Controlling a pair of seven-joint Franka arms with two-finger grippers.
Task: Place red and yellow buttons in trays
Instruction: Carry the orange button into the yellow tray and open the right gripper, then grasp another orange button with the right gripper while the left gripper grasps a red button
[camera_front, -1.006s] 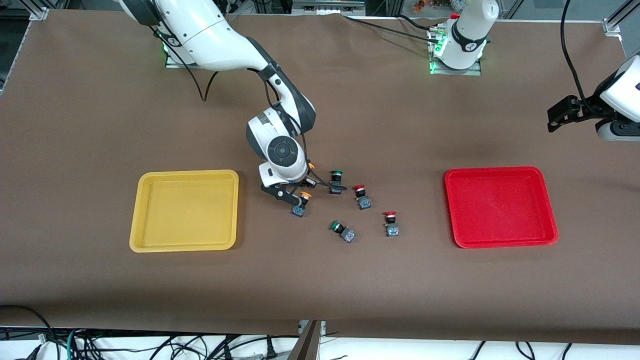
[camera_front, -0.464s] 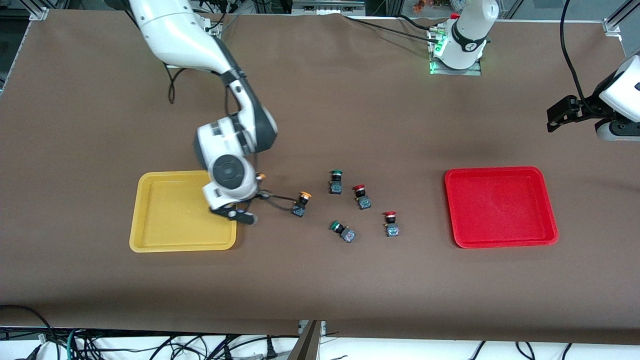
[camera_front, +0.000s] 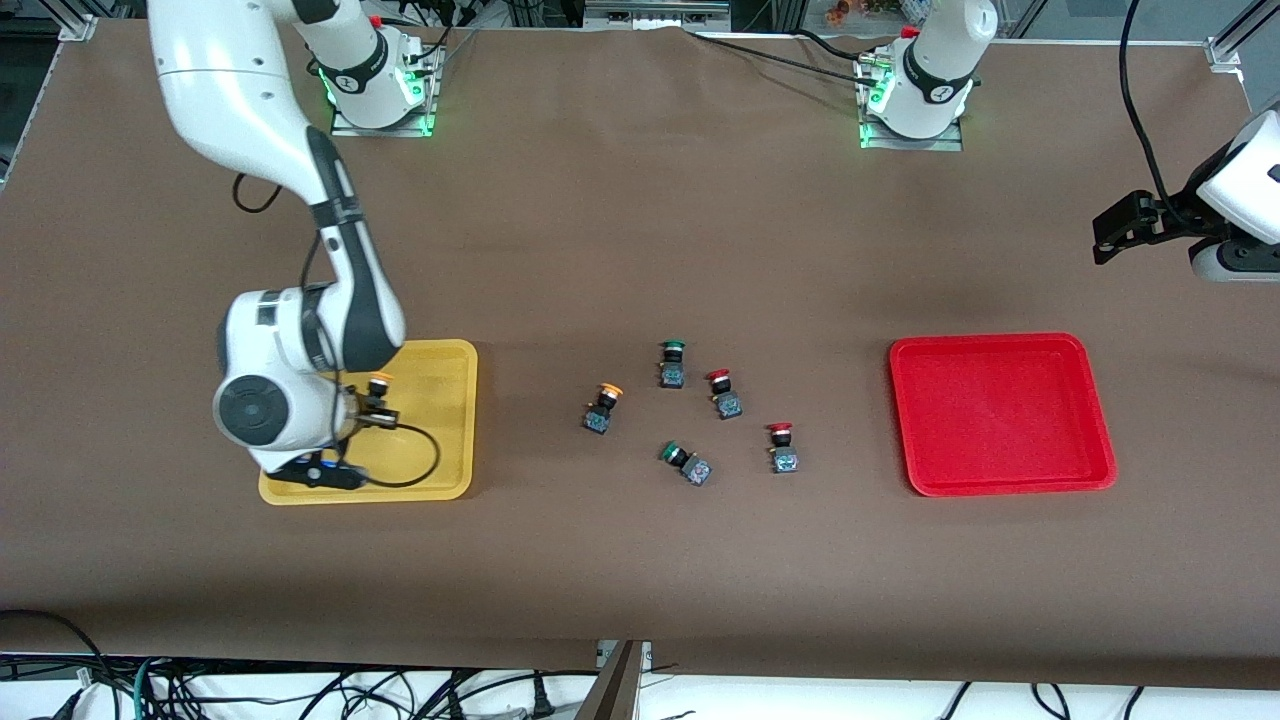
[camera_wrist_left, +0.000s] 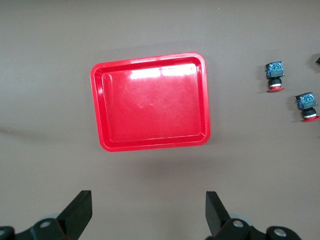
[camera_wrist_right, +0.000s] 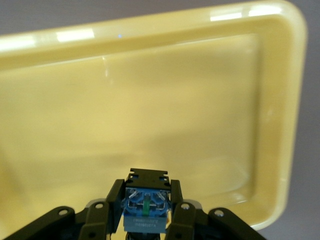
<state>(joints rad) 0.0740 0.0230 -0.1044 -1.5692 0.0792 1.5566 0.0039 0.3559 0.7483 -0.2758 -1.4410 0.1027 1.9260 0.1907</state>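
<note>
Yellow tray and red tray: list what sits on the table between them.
Front view: five buttons lie between the yellow tray and red tray: one yellow button, two red buttons, two green buttons.

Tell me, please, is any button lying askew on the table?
Yes. The green button nearest the front camera lies tipped on its side; the others lie on their sides too. The right gripper holds a yellow button over the yellow tray.

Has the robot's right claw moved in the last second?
Yes. The right gripper, shut on a yellow button, went from the loose buttons to over the yellow tray.
</note>
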